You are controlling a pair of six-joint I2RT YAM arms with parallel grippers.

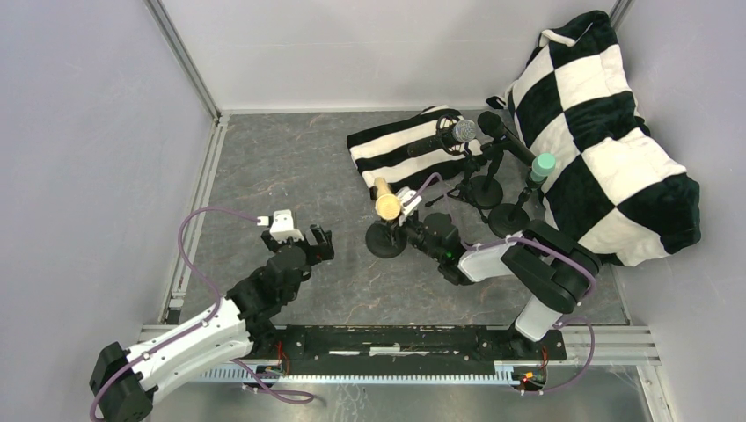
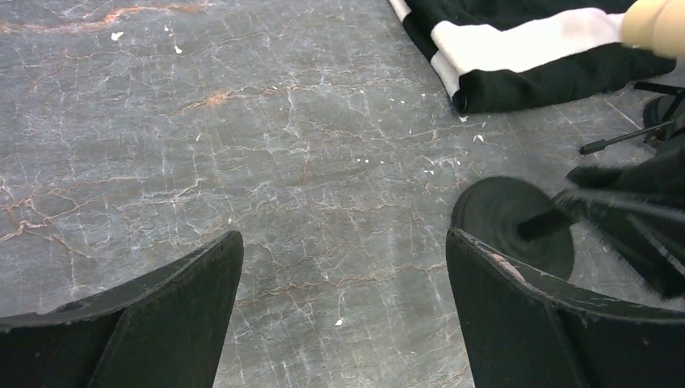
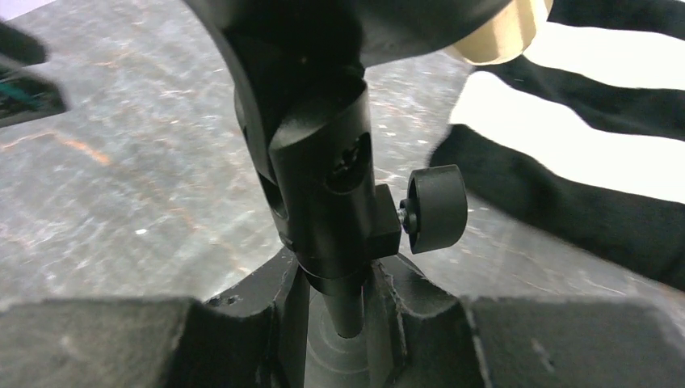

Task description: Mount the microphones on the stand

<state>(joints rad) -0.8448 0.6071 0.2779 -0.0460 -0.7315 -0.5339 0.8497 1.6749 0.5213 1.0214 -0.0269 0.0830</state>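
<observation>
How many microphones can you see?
4. The cream-yellow stick microphone stands farthest left, the black one with a silver mesh head is above the striped cloth, a plain black one is just right of it, and the mint green one is beside the checkered cushion.

grey marbled table [image 1: 290, 167] carries a striped cloth [image 1: 396, 145], a checkered cushion [image 1: 607, 132] and round-based stands [image 1: 384, 241].

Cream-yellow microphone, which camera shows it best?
The top external view: the cream-yellow microphone shows whole, seated on its stand. The left wrist view catches only its end at the frame corner; the right wrist view shows only a blurred cream edge above the stand.
</observation>
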